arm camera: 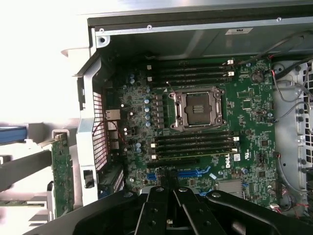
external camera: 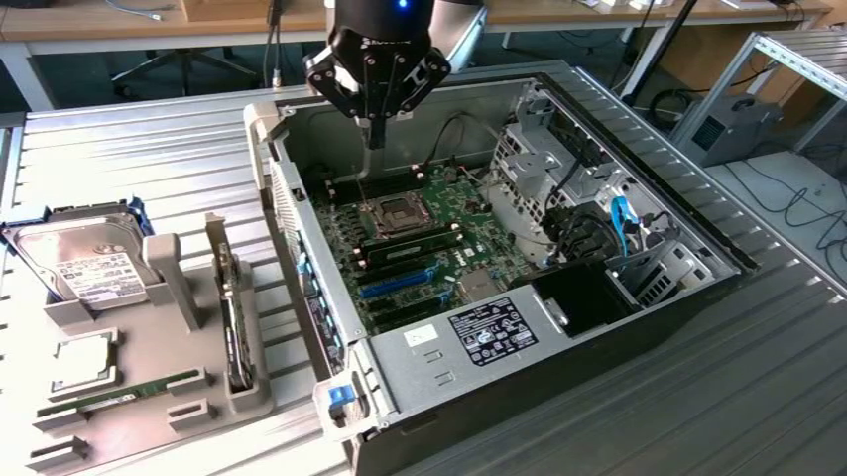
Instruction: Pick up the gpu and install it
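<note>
Black gripper (external camera: 375, 141) hangs over the open computer case (external camera: 284, 193), above the end of it farthest from the exterior camera; its fingers are pressed together into one narrow stem that points straight down; they touch no part of the case.

Directly beneath, the wrist view looks past the closed gripper (arm camera: 169, 187) onto the green motherboard (arm camera: 247, 122); the CPU socket (arm camera: 198, 108) sits near the board's middle, its metal frame square and silvery; dark memory slots (arm camera: 195, 144) run in parallel rows on both sides of the socket; blue expansion slots (arm camera: 195, 173) lie along the board just beside the finger stem as that view shows it.

Outside the case, on the exterior view's left, a grey holder (external camera: 170, 283) rests on the slatted metal table (external camera: 146, 149); the gpu (external camera: 236, 327) stands on its long edge in a slot of this holder, just beside the case wall and well apart from the gripper; the wrist view shows it as a thin green-edged card (arm camera: 62, 174).

Further toward the exterior view's left, the holder carries a silver hard drive (external camera: 86, 266) in a blue frame, a square processor chip (external camera: 85, 361) and a thin green memory stick (external camera: 113, 399).
</note>
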Robot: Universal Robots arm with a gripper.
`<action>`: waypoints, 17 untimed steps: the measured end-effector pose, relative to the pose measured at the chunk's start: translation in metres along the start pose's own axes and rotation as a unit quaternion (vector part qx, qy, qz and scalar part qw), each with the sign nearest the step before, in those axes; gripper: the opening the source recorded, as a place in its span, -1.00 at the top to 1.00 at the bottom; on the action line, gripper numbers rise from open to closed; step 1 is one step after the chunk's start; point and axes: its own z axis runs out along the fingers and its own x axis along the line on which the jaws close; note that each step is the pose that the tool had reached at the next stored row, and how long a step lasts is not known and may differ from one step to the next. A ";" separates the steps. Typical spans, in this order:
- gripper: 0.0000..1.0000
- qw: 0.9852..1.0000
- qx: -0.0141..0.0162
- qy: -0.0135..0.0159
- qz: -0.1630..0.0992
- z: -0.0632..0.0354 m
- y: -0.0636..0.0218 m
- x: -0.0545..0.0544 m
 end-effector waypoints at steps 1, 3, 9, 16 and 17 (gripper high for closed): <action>0.79 1.000 0.000 0.000 0.000 0.0000 0.0000 0.000; 0.79 1.000 0.000 0.000 0.000 0.0000 0.0000 0.000; 0.79 1.000 0.000 0.000 0.000 0.0000 -0.0001 0.001; 0.79 1.000 0.000 0.000 0.000 0.0000 -0.0002 0.003; 0.79 1.000 0.000 0.000 0.000 -0.0001 -0.0002 0.003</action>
